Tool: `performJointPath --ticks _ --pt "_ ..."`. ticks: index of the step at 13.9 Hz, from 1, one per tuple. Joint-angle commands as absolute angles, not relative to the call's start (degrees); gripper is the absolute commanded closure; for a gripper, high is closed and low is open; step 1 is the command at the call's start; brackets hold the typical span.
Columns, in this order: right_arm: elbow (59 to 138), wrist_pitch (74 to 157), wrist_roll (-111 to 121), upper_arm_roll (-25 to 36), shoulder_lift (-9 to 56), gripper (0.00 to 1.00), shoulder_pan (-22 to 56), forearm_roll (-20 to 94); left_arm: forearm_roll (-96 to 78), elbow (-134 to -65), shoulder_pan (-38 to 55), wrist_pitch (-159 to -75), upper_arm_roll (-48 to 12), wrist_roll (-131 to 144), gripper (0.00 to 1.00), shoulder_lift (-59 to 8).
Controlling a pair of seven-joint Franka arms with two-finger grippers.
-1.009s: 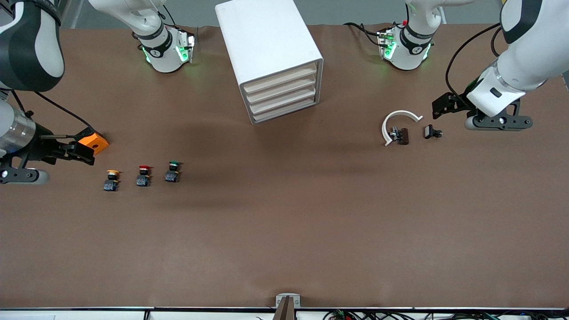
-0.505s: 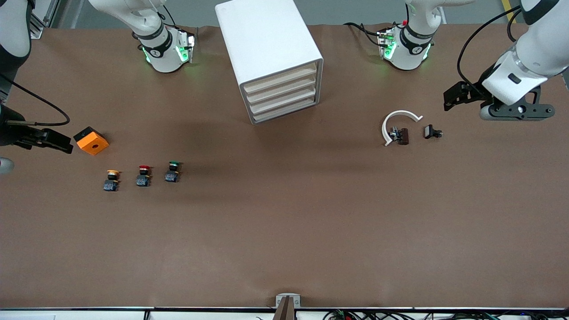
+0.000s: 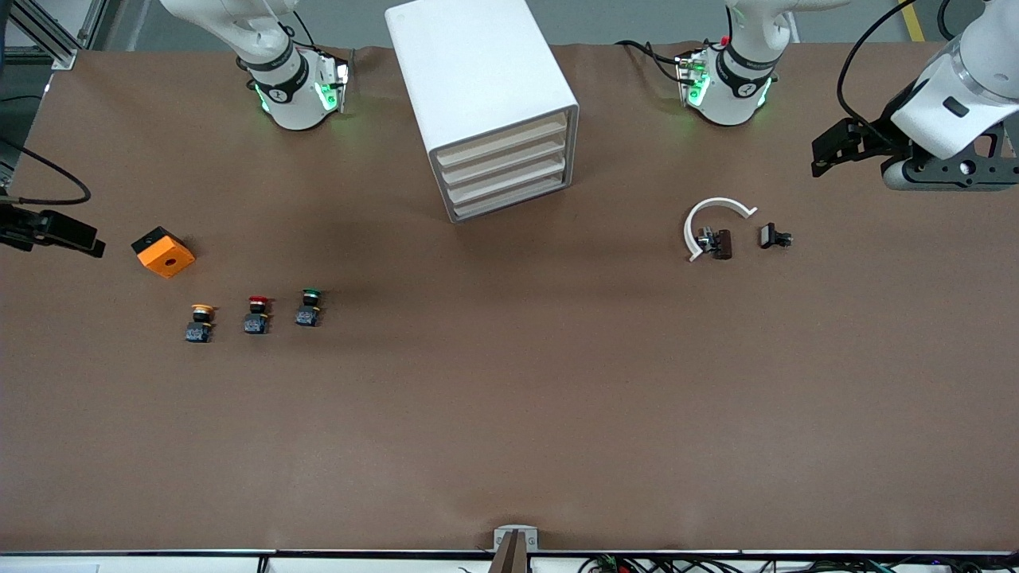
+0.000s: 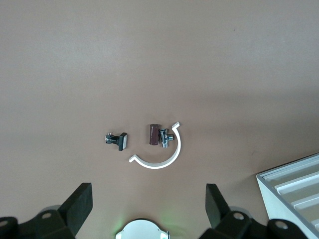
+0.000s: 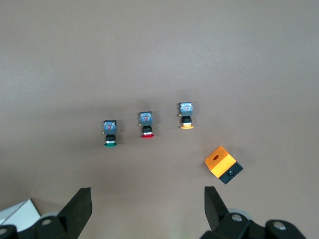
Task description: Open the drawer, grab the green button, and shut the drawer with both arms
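- Reaching for the drawer (image 3: 504,163) comes first: all 4 sit shut in the cabinet (image 3: 478,95) at the middle of the table's robot-side edge, fronts angled toward the left arm's end.
- Your left gripper (image 3: 832,149) hangs wide and empty near the corner at the left arm's end, closer to those fronts.
- Your right gripper (image 5: 148,206), also wide and empty, hangs at the opposite end edge.
- Note the green button (image 3: 309,307) on the bare tabletop, toward the right arm's end, beside the red button (image 3: 257,313).

Robot lab: two arm bases (image 3: 294,87) bolted to brown-covered table (image 3: 509,414), loose cables.
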State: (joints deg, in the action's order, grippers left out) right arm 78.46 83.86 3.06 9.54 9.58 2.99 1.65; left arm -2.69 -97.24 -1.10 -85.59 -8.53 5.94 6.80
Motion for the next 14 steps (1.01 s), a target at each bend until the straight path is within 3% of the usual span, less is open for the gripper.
performJointPath --ticks 1,7,14 --pt "80.5 83.2 5.8 8.6 6.7 0.0 1.6 3.1 -1.8 -95.7 -1.1 -83.9 -8.3 6.0 0.0 6.9" --pt "81.2 80.0 0.4 8.1 1.9 0.0 2.4 2.3 -1.8 -95.5 -1.0 -83.1 -8.3 5.2 0.0 7.0" --pt "92.7 80.4 0.1 4.3 -9.5 0.0 0.2 2.2 -1.8 -95.6 -1.0 -83.1 -8.3 5.7 0.0 6.9"
